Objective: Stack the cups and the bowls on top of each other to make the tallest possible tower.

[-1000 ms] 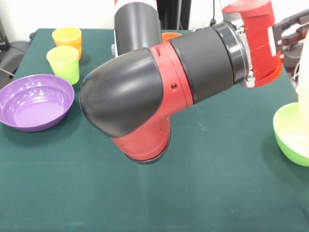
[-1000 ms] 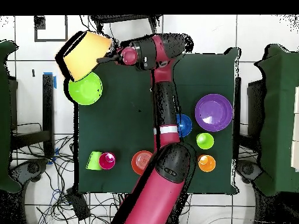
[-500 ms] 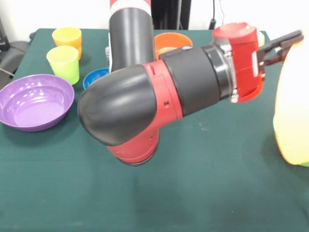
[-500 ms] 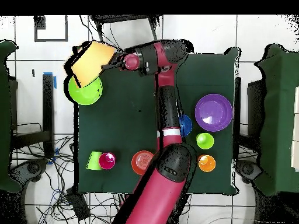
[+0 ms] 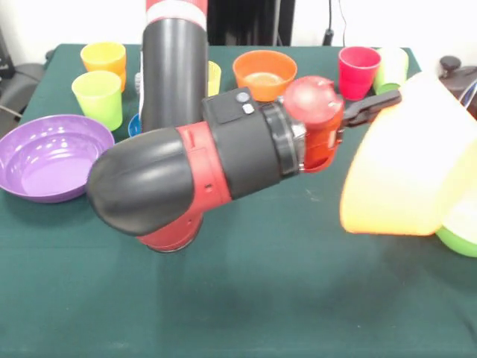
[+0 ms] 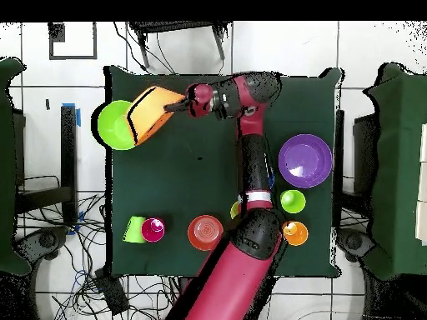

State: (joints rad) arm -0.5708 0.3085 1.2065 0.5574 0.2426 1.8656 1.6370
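Gripper (image 5: 381,104) clamped on the rim of the large orange-yellow bowl (image 5: 402,175), held tilted (mouth sideways) above the table (image 5: 283,298), just left of the green bowl (image 5: 463,240) at the right edge.

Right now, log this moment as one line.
claw: shut on big orange bowl | bowl: tilted, lifted | beside: green bowl | stacked: nothing yet
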